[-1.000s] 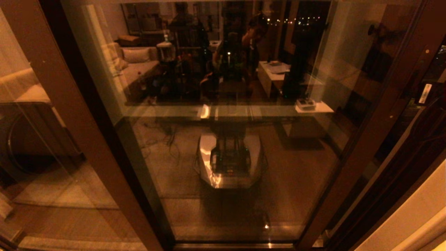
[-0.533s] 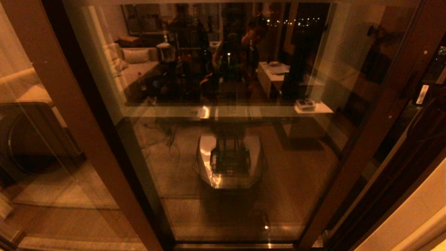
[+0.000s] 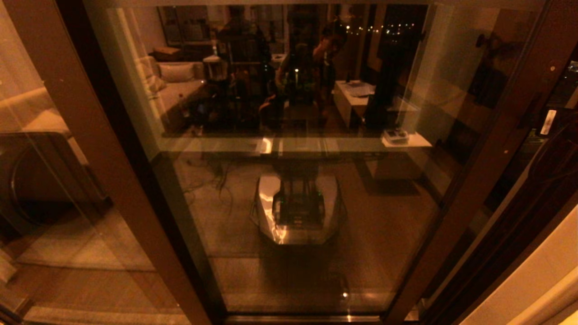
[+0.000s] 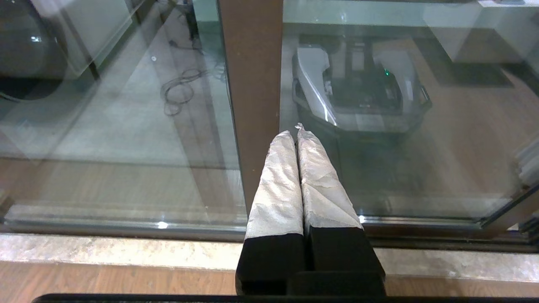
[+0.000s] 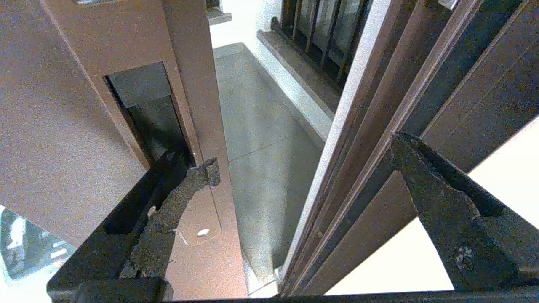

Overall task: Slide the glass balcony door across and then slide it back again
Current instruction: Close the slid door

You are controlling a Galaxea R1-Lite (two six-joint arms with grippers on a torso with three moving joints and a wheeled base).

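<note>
The glass balcony door (image 3: 289,180) fills the view with a narrow gap at 3 o'clock, the spread right hand (image 5: 303,168) at its handle recess (image 5: 147,113) probably needs one finger hooked inside to slide, while the left hand (image 4: 297,132) waits pressed together.

Wooden indoor floor (image 4: 105,280) is seen along the near side of a pale stone threshold strip (image 4: 126,248), on which the dark door track (image 4: 442,242) is carried. Beyond the glass, the balcony floor (image 5: 257,139) of grey tiles is shown, bounded on its far side by a low dark kerb (image 5: 303,73) from which black railing bars (image 5: 320,25) are raised.
</note>
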